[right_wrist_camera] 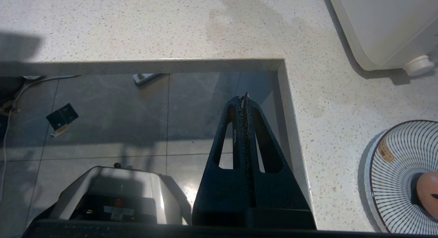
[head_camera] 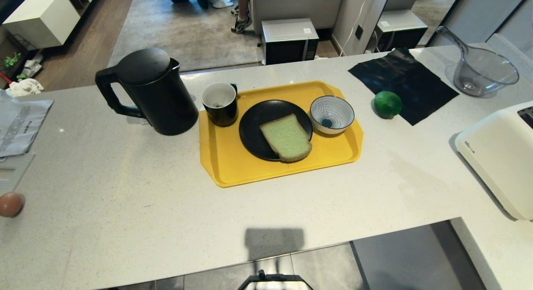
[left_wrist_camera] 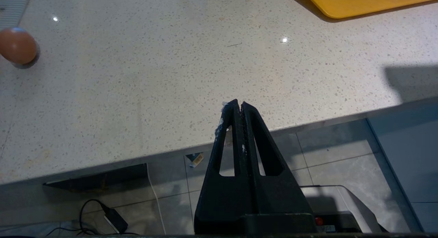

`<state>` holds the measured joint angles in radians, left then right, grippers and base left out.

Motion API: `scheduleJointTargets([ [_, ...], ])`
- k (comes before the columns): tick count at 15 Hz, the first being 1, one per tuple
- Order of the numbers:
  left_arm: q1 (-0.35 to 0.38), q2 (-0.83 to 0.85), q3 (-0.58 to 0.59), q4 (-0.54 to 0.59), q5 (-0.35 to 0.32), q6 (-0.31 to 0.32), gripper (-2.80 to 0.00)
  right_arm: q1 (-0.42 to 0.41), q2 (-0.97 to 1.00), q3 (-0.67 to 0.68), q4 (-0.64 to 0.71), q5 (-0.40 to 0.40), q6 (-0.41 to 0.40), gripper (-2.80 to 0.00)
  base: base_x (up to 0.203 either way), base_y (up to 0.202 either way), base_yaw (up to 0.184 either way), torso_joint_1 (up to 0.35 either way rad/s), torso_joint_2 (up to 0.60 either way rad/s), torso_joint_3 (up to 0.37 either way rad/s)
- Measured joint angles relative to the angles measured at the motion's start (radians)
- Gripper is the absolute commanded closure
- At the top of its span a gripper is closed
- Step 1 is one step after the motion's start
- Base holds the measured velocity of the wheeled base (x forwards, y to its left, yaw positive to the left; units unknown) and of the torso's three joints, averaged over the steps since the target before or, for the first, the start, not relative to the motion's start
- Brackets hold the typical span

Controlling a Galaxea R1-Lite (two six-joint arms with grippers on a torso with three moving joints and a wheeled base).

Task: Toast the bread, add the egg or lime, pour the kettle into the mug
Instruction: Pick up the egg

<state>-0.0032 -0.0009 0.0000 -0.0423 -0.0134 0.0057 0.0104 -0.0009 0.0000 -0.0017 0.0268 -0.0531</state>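
The pale green bread (head_camera: 286, 138) lies on a black plate (head_camera: 254, 127) on the yellow tray (head_camera: 233, 165). The black mug (head_camera: 220, 103) stands at the tray's far left corner, and the black kettle (head_camera: 152, 92) is just left of the tray. The lime (head_camera: 387, 104) rests on the counter right of the tray. One brown egg (head_camera: 10, 204) (left_wrist_camera: 17, 45) sits at the counter's far left. Another egg (right_wrist_camera: 429, 193), with a dark speck, lies in a striped bowl (right_wrist_camera: 393, 183). My left gripper (left_wrist_camera: 238, 104) is shut and empty over the counter's front edge. My right gripper (right_wrist_camera: 245, 97) is shut and empty above the floor beside the counter's inner corner.
A white toaster (head_camera: 499, 156) (right_wrist_camera: 386, 26) stands on the right wing of the counter. A blue-striped bowl (head_camera: 332, 114) sits on the tray. A black cloth (head_camera: 406, 83) and a clear scoop bowl (head_camera: 483, 71) lie at the far right, papers (head_camera: 18, 123) at the left.
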Motion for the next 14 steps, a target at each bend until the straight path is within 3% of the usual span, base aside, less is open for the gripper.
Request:
scheduleJointTargets([
  [14,0.0,0.0,0.0,0.0,0.0,0.0,0.0,0.0,0.0,0.0,0.0,0.0,0.001,0.0,0.0,0.0,0.0,0.0,0.0,0.0],
])
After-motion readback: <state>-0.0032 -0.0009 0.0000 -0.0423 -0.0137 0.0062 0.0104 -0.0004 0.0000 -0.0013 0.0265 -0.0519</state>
